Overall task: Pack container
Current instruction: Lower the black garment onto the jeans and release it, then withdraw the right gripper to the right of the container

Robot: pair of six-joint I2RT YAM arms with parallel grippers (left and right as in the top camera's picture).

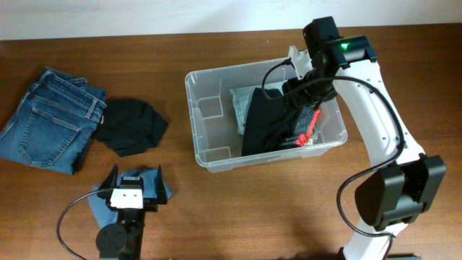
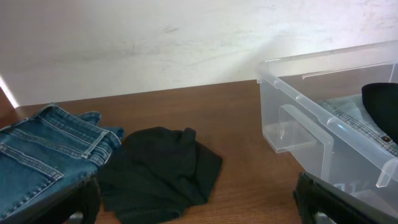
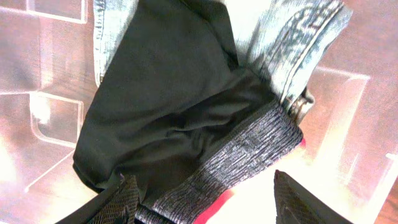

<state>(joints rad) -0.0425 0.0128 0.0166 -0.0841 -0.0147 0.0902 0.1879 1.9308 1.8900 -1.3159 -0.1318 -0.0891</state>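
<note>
The clear container (image 1: 192,108) stands mid-table; it also shows in the left wrist view (image 2: 311,118) and the right wrist view (image 3: 56,118). In it lie a folded pale denim piece (image 1: 242,97) (image 3: 298,37) and, on top, a black garment (image 1: 263,123) (image 3: 168,106) with a grey ribbed band and something red (image 1: 307,130) beside it. My right gripper (image 1: 303,108) (image 3: 205,180) is open, high over the black garment's band inside the container. My left gripper (image 1: 135,175) (image 2: 194,186) is open and empty near the front left edge.
Folded blue jeans (image 1: 50,119) (image 2: 43,149) lie at the far left. A crumpled black garment (image 1: 131,125) (image 2: 161,171) lies between them and the container. A blue cloth (image 1: 162,191) lies under the left arm.
</note>
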